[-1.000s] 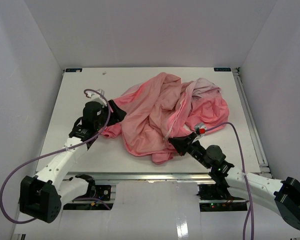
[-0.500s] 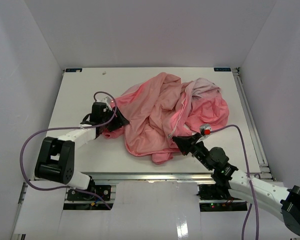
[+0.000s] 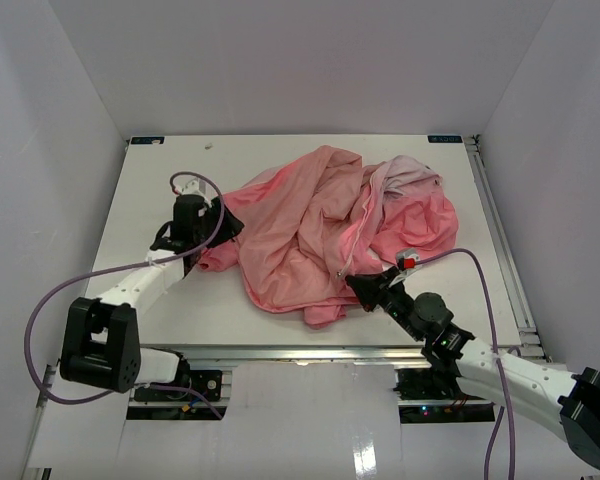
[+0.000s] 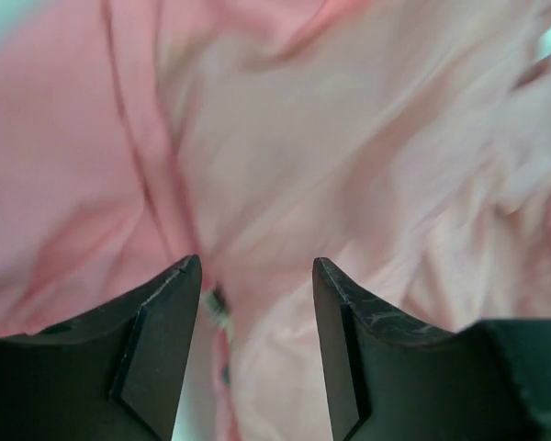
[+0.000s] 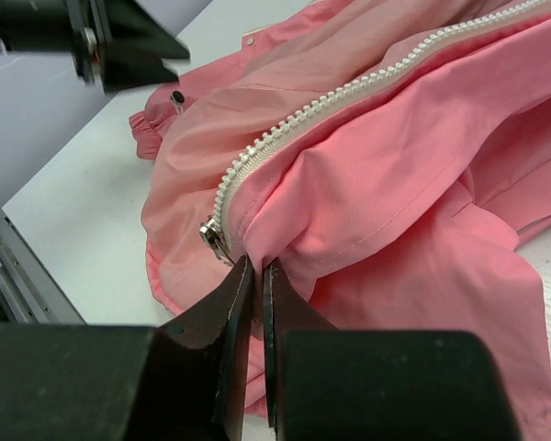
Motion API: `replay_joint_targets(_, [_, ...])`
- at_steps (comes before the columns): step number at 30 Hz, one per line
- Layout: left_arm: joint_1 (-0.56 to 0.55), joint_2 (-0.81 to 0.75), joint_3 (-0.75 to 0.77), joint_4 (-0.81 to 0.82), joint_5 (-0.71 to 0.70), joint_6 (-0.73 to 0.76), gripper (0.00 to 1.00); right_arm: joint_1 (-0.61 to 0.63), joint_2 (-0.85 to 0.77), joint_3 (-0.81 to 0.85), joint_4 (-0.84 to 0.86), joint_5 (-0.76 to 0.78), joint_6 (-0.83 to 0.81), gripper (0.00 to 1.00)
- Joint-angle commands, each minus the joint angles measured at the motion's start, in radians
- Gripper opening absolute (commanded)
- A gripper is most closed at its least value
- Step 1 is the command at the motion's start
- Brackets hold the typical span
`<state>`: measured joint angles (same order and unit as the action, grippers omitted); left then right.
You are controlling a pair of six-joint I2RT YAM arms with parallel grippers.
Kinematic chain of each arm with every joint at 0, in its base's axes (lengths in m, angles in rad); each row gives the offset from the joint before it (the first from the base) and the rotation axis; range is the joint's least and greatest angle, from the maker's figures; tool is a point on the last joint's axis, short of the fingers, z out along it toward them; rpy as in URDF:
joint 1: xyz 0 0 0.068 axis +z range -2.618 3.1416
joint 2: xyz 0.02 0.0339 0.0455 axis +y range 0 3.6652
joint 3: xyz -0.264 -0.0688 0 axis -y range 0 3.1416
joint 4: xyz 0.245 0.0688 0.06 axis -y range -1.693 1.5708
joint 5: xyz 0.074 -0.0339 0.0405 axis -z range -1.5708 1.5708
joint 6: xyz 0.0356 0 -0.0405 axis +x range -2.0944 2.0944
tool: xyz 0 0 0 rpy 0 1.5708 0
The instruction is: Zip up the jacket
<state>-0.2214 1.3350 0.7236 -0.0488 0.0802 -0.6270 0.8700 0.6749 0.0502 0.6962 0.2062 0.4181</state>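
Note:
The salmon-pink jacket (image 3: 315, 235) lies crumpled mid-table, with a paler pink part (image 3: 415, 175) at the back right. Its white zipper (image 5: 349, 87) runs down a fold to a metal slider (image 5: 211, 237). My right gripper (image 5: 259, 262) is shut on a fold of the jacket just beside that slider, at the jacket's front edge (image 3: 355, 285). My left gripper (image 3: 218, 225) sits at the jacket's left edge with its jaws open. In the left wrist view, blurred pink fabric (image 4: 285, 156) lies close in front of the left gripper (image 4: 257, 266). I cannot tell whether it touches the fabric.
The white table (image 3: 140, 190) stands inside grey walls. A metal rail (image 3: 300, 352) runs along the near edge and another (image 3: 500, 240) along the right side. Purple cables (image 3: 50, 300) loop off both arms. A gathered cuff (image 5: 147, 129) lies at the jacket's left.
The left arm has folded back and swung, and its gripper has shifted slightly left and back along the jacket's left edge. The right gripper has held its pinch almost in place.

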Motion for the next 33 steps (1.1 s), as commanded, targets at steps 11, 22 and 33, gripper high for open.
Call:
replay_joint_targets(11, [0.321,0.409,0.580,-0.025,0.668,0.277,0.62,-0.010,-0.008,0.072,0.026,-0.058,-0.035,0.08])
replay_joint_targets(22, [0.356,0.687,0.749,-0.169,0.737,0.468,0.61,-0.012,-0.064,0.054,0.008,-0.061,-0.054,0.08])
replay_joint_targets(33, [0.356,0.751,0.737,-0.091,0.735,0.487,0.60,-0.012,-0.027,0.073,0.006,-0.073,-0.055,0.08])
